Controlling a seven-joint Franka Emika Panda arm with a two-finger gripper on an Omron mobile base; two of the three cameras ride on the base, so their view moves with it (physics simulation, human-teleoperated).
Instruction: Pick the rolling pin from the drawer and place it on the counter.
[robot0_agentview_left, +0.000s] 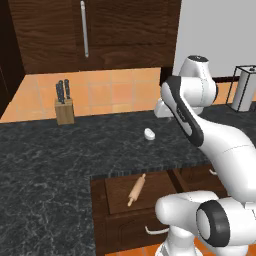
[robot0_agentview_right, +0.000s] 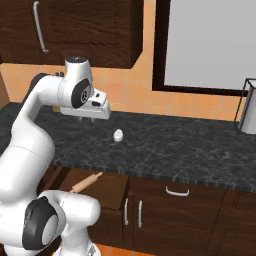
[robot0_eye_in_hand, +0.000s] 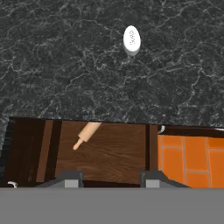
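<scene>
Down on the open drawer's (robot0_agentview_left: 150, 192) wood-grain bottom lies the rolling pin (robot0_agentview_left: 136, 189), untouched, part of it tucked under the edge of the dark marbled surface (robot0_agentview_left: 60, 160). Seen from the hand, its long axis runs from about 7 o'clock to 1 o'clock, one handle end (robot0_eye_in_hand: 78, 145) pointing toward the claw (robot0_eye_in_hand: 112, 179). That claw hangs high over the surface, fingers wide apart and empty, with the pin ahead at roughly 11 o'clock. A small white oval object (robot0_eye_in_hand: 131, 39) rests farther off at 12 o'clock. Reaching the pin likely calls for descending and turning the fingers across that axis.
</scene>
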